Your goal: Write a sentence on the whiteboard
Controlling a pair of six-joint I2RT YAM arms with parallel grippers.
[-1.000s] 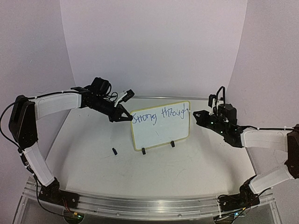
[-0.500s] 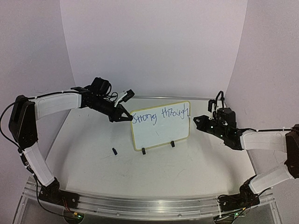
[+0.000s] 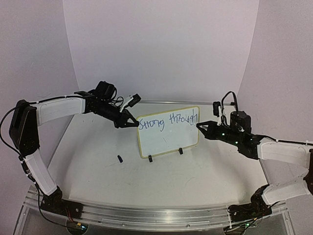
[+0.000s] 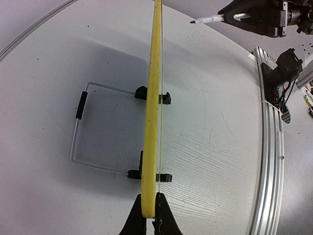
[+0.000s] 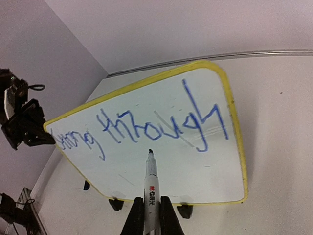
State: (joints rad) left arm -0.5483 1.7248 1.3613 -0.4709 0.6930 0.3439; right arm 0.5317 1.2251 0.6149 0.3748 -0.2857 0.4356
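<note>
Two-arm rig at a white rectangular worktop [image 3: 195, 176], listed from near to far.

Nearest: one aluminium rail [image 3: 156, 215] along the near edge, carrying two arm bases, one at each end.

Next, on the left half of the worktop: one small dark cap-like piece [image 3: 120, 158], lying alone, apart from both arms.

Mid-worktop: one small white rectangular whiteboard with a thin yellow frame [image 3: 166, 134] [image 4: 153, 98] [image 5: 195, 171], upright on two black clip feet [image 3: 150, 158], with one thin wire stand [image 4: 73, 142] behind it. Two blue handwritten words on the face, "Strong" and "through".

Left arm: elbow raised high at the left, forearm reaching inward to the board's upper left corner. Left claw [image 3: 131, 122] [image 4: 150, 215] pinched narrow on the yellow frame edge, one finger on each side.

Right arm: folded low at the right, forearm stretched inward toward the board's right edge. Right claw [image 3: 208, 131] [image 5: 146, 205] clamped on one white-barrelled marker [image 5: 150, 181] [image 4: 210, 19], tip aimed at the written face below "through". Contact between tip and face not discernible.

Farthest: one plain pale flat backdrop [image 3: 161, 49].
</note>
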